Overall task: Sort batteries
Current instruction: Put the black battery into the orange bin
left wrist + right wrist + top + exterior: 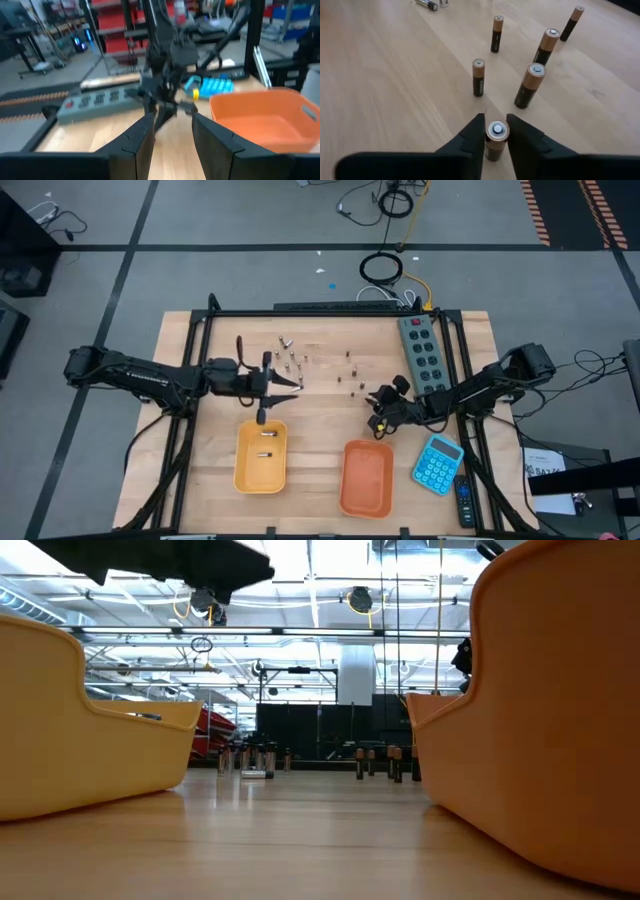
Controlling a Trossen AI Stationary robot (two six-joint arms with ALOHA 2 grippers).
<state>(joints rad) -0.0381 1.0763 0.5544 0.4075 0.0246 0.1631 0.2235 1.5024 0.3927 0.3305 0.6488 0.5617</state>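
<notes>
Small batteries stand upright on the wooden table in two loose groups: one at the far middle-left [291, 363], one at the middle [351, 376]. Several copper-topped ones show close up in the right wrist view [530, 85]. My right gripper [496, 122] is low over the table [381, 408] and shut on one upright battery [496, 131]. My left gripper [172, 120] hovers open by the far end of the yellow tray [262, 470], nothing between its fingers. Two batteries [266, 445] lie in that tray. My right gripper pinches the battery's upper part [495, 142], just under its copper top, between its two fingers. The fingers slant down at it from the table's right side. The battery stays upright; the fingers hide its lower end, so I cannot tell whether it stands on the table.
An orange tray [367, 477] sits at the near middle, beside the yellow one. A blue calculator [438, 463] lies at the near right. A grey power strip [420, 350] runs along the right side. A black frame [300, 312] borders the table.
</notes>
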